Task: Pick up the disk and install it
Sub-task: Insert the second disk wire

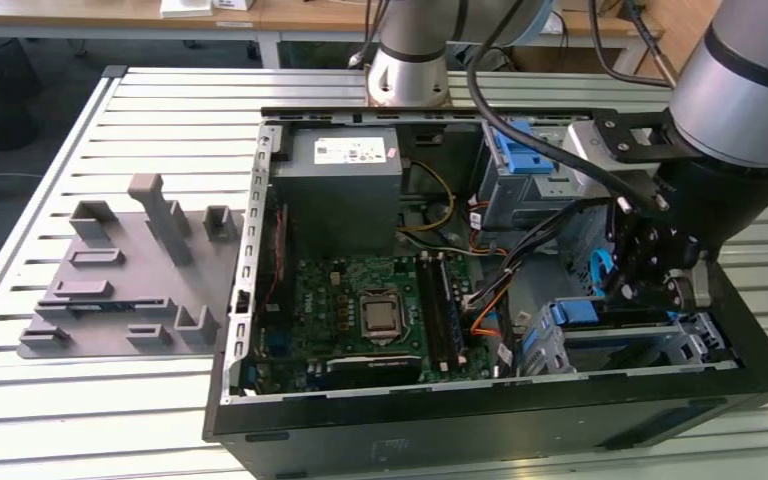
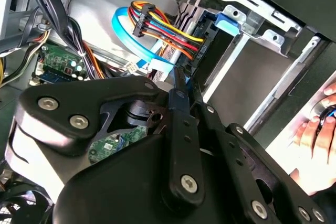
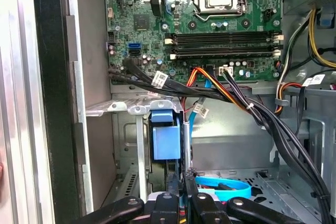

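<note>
here, item: disk [image 3: 167, 142], blue bracket showing, sat upright in the grey cage [image 3: 131, 109] beside the motherboard [image 3: 210, 24]. gripper [image 3: 179, 178] at its edge, fingers nearly together, seemingly pinching it. i judged a straight, square push safest, clear of the cables [image 3: 231, 95].

The gripper [image 2: 181, 85] is matt black metal. The computer case [image 1: 491, 425] is dull black; the table [image 1: 91, 420] is ribbed, pale metal.
</note>
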{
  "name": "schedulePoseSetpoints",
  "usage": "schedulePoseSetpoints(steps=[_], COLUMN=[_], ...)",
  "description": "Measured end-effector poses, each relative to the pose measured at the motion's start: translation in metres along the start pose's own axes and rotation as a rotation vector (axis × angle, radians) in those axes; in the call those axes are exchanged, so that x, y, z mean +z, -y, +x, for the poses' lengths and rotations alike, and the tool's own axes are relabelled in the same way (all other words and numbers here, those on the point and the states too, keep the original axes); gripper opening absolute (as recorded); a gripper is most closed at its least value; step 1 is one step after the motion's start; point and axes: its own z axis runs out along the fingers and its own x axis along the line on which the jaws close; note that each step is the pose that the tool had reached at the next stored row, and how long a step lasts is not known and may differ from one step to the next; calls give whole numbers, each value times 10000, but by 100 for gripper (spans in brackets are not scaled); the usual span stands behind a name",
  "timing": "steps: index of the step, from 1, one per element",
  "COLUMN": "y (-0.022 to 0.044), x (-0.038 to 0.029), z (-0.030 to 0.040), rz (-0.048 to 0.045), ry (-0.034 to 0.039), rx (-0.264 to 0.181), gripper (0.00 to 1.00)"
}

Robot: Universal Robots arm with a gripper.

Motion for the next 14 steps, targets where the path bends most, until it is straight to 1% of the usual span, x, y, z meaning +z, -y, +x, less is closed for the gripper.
schedulePoseSetpoints(steps=[9,14], y=[1,9], x=[12,14], z=[19,21], rz=[0,-1], ry=[2,30], rx=[0,3], gripper=[16,16])
